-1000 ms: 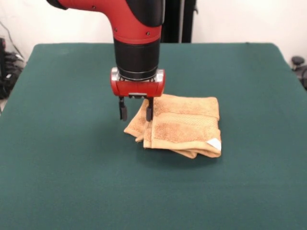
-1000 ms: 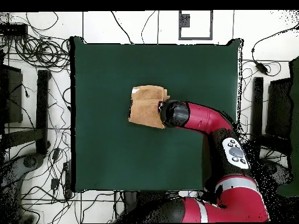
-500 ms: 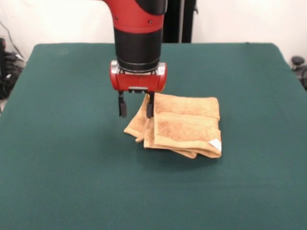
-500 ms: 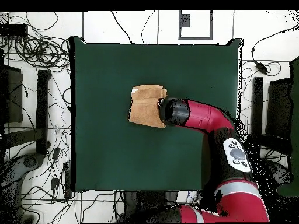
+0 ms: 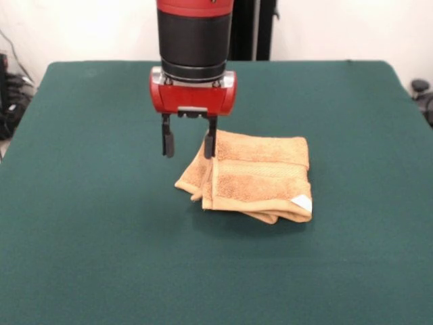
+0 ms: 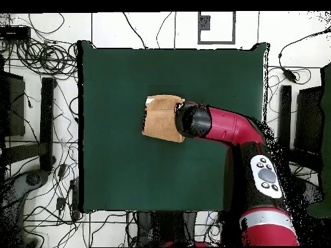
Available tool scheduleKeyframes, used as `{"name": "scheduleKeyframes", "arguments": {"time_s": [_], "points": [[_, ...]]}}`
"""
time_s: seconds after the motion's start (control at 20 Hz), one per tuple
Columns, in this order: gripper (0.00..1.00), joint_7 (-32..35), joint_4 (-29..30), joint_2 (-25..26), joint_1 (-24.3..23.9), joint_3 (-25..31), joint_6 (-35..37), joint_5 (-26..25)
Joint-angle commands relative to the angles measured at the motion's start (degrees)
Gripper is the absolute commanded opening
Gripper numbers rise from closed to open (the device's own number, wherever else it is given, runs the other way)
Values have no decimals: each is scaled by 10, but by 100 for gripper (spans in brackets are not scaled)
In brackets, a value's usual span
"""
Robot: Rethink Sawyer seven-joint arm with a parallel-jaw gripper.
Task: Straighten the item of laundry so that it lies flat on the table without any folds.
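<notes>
The pincer is hanging spread and empty over the folded hand towel's left corner (front view), towel stretching rightward.

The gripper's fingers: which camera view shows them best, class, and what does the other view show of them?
The front view. There the gripper hangs open, both dark fingers clear, one against the table, the other against the folded towel. In the overhead view the arm's wrist hides them.

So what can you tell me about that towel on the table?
The towel is orange-tan terry with hemmed edges, a woven band and a small white tag at one corner. It lies folded in several layers near the middle of the green table. The open gripper hangs at its edge, one finger close against it.
</notes>
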Motion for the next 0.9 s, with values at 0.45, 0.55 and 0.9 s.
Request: {"name": "scheduleKeyframes", "arguments": {"time_s": [0.45,0.55,0.9], "points": [[100,43,29,23,25,55,38,0],[100,50,31,25,30,54,33,2],[100,78,34,18,53,37,32,9]]}}
